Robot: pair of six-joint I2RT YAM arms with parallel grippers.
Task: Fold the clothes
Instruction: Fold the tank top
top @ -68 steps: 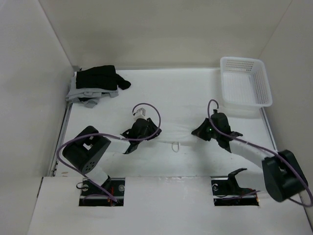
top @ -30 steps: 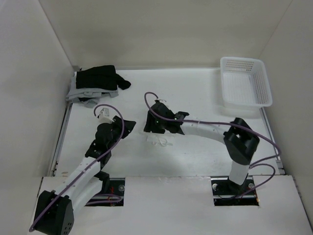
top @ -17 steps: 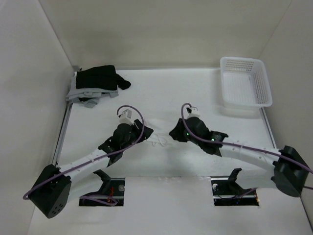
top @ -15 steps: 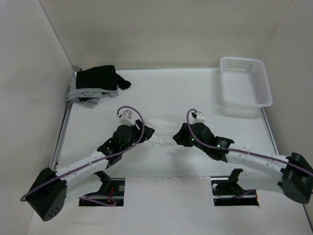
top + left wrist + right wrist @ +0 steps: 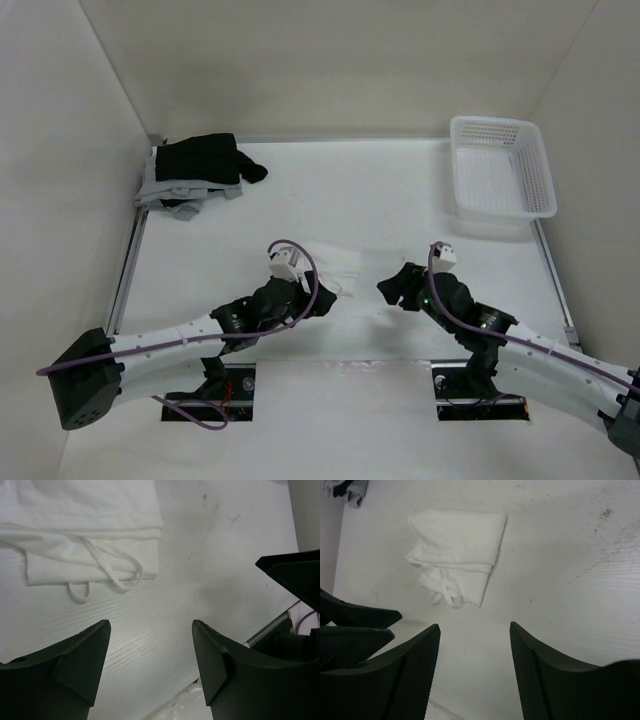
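- Clothes [image 5: 338, 264] lie folded small at mid-desk [image 5: 400, 190], with loose strings [image 5: 120, 572] trailing from the near edge.
- Left hand [image 5: 150, 625] gapes empty near them; a low sweep could snag a string and undo the fold.
- Right hand [image 5: 475, 626] hangs released, farther right.

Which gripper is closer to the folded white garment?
Left. The left gripper sits just on the near side of the white garment, open; the right gripper is farther off to its right, also open.
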